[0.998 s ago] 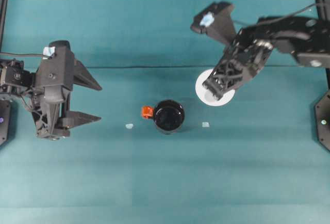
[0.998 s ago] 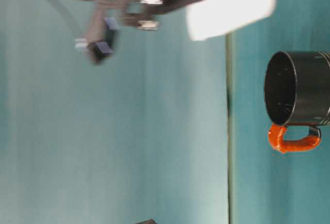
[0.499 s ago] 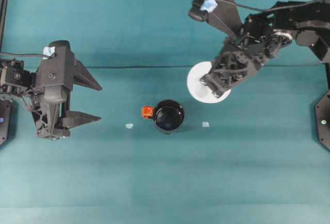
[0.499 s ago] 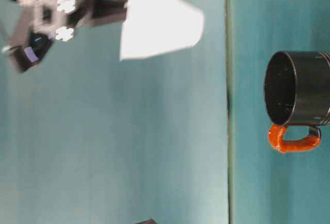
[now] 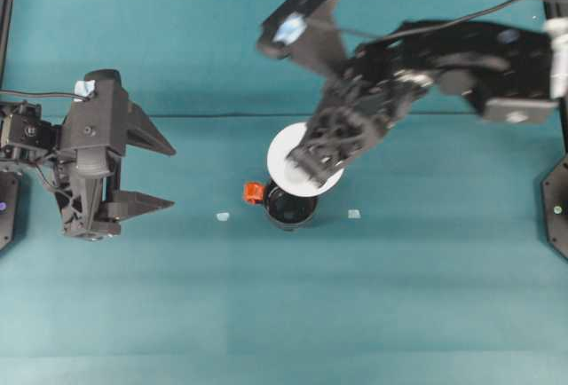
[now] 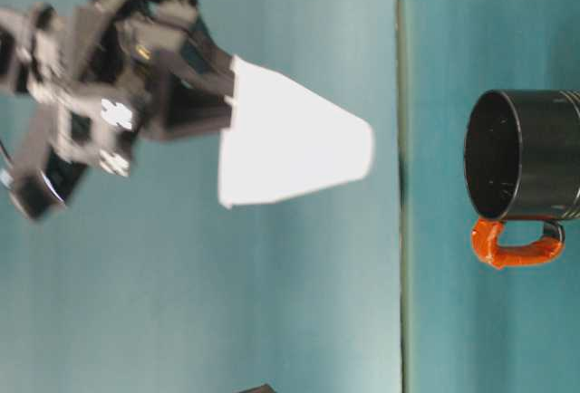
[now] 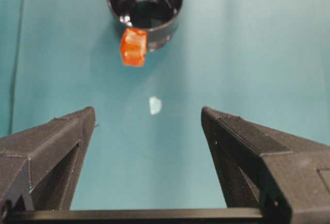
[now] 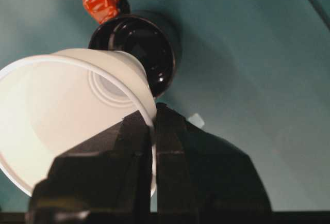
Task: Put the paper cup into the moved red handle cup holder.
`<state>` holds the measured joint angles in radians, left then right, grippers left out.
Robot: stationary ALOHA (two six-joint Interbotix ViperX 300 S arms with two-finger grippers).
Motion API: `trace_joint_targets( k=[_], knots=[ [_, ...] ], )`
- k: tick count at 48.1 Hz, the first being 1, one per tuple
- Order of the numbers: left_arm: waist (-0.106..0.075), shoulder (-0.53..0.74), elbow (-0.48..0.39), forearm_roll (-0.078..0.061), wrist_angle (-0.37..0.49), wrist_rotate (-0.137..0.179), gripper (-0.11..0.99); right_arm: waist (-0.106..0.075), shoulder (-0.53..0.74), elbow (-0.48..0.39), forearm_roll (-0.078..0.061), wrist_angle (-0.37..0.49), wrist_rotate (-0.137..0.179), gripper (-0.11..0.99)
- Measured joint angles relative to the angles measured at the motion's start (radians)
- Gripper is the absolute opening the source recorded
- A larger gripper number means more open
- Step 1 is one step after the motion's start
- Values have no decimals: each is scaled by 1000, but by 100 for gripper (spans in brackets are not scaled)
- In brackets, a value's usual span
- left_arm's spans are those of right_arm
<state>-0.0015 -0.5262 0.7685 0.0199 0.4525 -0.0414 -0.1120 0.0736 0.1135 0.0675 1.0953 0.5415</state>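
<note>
The white paper cup (image 5: 291, 156) hangs in the air, upright and a little tilted, with my right gripper (image 5: 312, 165) shut on its rim. In the right wrist view the cup (image 8: 67, 110) is pinched at its rim between the fingers (image 8: 136, 146). The cup (image 6: 290, 144) floats well above the table. Below it stands the glossy black red handle cup holder (image 5: 290, 208), partly covered by the cup in the overhead view, its orange-red handle (image 5: 254, 193) pointing left. My left gripper (image 5: 164, 175) stays open at the left, well away from the holder (image 7: 145, 8).
Two small pale scraps lie on the teal cloth, one (image 5: 222, 216) left of the holder and one (image 5: 354, 214) to its right. A fold in the cloth (image 5: 213, 116) runs across behind the holder.
My right gripper has carried the paper cup leftward from right of the holder to over its back rim. The left arm and the holder have not moved.
</note>
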Motion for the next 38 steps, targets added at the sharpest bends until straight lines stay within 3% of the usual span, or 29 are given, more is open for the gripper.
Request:
trace_joint_targets(
  k=[17,38],
  knots=[
    [0,0,0,0,0,-2,91,18,95,12,0,-64,0,-11],
    [0,0,0,0,0,-2,91,21,137,71,0,-114,0,-11]
  ],
)
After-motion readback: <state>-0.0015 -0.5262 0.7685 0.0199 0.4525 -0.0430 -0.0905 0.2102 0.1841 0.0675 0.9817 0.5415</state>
